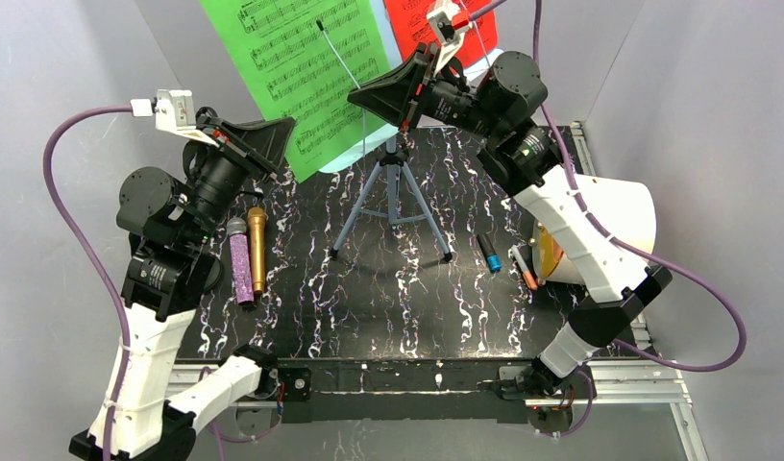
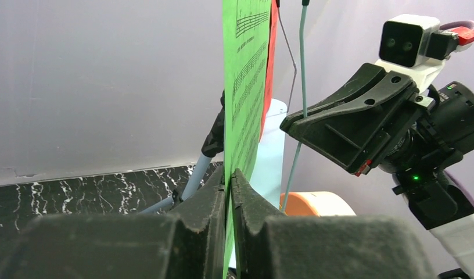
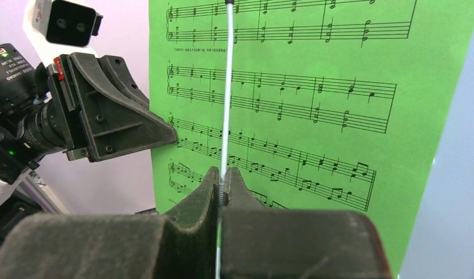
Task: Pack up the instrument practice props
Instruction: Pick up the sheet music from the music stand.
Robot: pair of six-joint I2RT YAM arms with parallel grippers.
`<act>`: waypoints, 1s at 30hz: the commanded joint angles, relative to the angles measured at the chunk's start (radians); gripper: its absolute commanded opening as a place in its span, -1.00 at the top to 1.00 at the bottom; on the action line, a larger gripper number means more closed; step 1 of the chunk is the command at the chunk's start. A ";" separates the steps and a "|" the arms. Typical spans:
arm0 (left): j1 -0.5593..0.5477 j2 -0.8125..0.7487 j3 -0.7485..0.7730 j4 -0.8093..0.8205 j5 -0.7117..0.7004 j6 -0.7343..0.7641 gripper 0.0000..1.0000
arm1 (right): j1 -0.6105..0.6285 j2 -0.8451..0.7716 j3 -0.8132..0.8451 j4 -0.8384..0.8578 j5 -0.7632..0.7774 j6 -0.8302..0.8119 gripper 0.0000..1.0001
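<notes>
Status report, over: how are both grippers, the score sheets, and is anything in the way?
Left gripper shut on edge of green score sheet. Right gripper shut on thin wire arm crossing that sheet's front. Red score sheet behind, untouched. Wire may block pulling the sheet.

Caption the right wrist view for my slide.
Right gripper shut on thin wire arm crossing the green score sheet.

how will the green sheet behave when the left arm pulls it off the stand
Probably floppy: the green score sheet is thin paper, pinched at one edge by the left gripper, so the rest may sag. Likely very light. It might tear if tugged while the wire page holder crosses its face.
</notes>
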 commanded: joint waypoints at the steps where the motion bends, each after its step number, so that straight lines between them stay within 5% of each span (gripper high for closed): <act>1: -0.005 -0.029 0.004 0.010 -0.019 0.011 0.94 | -0.014 -0.033 -0.024 0.044 0.090 -0.068 0.97; 11: -0.005 -0.088 -0.003 -0.008 -0.034 -0.003 1.00 | -0.014 -0.027 -0.039 0.054 0.102 -0.076 0.97; 21: -0.005 -0.064 -0.024 -0.005 -0.025 -0.023 0.10 | -0.015 -0.020 -0.044 0.062 0.096 -0.073 0.97; 26: -0.005 -0.043 -0.041 0.044 -0.008 -0.045 0.15 | -0.014 -0.020 -0.045 0.065 0.093 -0.071 0.97; 30: -0.005 -0.056 -0.059 0.067 -0.028 -0.049 0.40 | -0.015 -0.020 -0.046 0.065 0.094 -0.074 0.97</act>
